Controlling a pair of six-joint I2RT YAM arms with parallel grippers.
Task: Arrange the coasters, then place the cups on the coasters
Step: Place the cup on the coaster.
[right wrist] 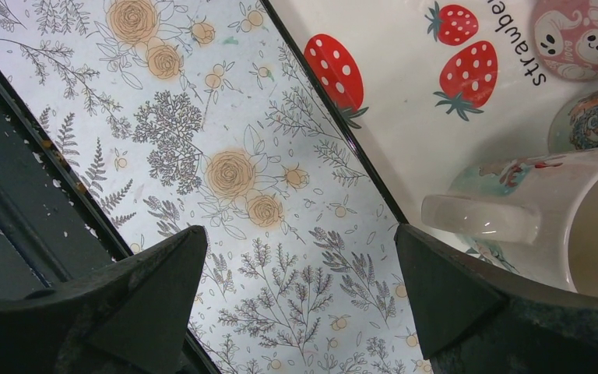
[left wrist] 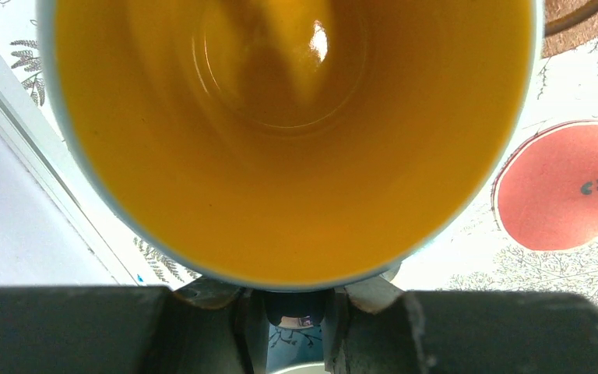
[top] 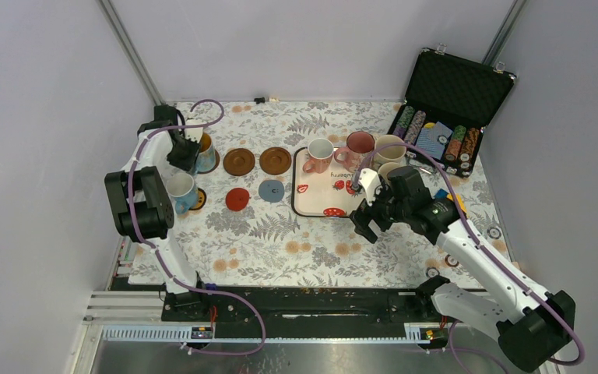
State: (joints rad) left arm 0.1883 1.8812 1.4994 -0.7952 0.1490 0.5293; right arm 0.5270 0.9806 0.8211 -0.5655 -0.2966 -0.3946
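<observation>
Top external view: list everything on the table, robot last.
Pink ceramic mug: one, on tray.
Cream ceramic mugs: two, tray's right.
Other pink mug, with white inside: one, tray's left.
Blue mug with yellow inside: one, far left.
White-and-blue mug: one, on black coaster with orange centre.
Dark brown round coasters: three, far row.
Red coaster, grey-blue coaster: one each, near row.
White strawberry-print tray: one, centre.
Black poker chip case: one, open, far right.
Left gripper: shut on blue mug.
Right gripper: open, near tray.

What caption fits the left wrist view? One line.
Left gripper grips the yellow-lined mug, with the red coaster lying alongside.
</observation>
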